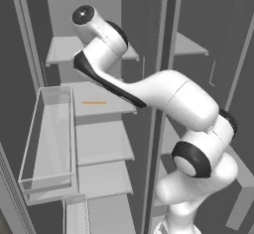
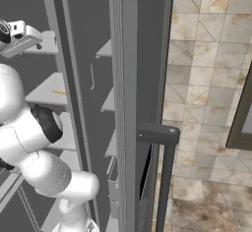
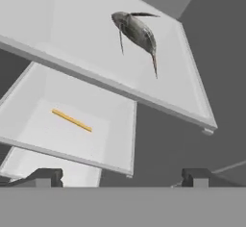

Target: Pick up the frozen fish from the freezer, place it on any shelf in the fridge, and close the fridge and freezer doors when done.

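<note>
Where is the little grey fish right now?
In the hand view, the frozen fish lies on a pale freezer shelf, one shelf above the shelf holding the thin orange sliver. The open gripper points toward it, not touching.

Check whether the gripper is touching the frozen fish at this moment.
Apart. In the hand view the frozen fish lies on a pale freezer shelf higher up, while the gripper sits at the bottom edge, with open shelf surface and dark space between them.
</note>
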You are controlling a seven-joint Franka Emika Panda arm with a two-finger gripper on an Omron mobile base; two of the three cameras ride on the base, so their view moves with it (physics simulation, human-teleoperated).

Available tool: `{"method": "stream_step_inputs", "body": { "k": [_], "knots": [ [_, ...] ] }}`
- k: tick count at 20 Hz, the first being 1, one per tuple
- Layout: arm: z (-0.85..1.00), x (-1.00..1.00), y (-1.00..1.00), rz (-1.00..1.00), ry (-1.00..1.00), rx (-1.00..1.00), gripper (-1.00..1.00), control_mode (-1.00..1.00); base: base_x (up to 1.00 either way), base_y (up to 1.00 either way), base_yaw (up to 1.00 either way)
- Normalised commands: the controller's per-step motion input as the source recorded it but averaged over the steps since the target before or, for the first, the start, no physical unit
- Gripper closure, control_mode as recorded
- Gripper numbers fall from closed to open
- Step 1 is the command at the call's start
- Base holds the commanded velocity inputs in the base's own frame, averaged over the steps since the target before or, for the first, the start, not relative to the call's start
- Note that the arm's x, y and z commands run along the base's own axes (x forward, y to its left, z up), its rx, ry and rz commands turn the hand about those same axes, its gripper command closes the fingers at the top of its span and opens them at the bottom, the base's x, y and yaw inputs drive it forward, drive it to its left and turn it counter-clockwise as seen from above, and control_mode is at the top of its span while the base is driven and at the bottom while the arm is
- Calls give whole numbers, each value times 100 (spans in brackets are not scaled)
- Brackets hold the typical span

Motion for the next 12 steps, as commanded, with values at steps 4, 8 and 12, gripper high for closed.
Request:
{"method": "stream_step_inputs", "body": {
  "k": [4, 8, 12],
  "knots": [
    [-42, -100, -21, 0, 0, 1, -100, -100, 0, 0, 0],
    [-46, -100, -37, 0, 0, 4, -100, -100, 0, 0, 0],
    [-37, -100, -74, -1, 2, 8, -100, -100, 0, 0, 0]
  ]
}}
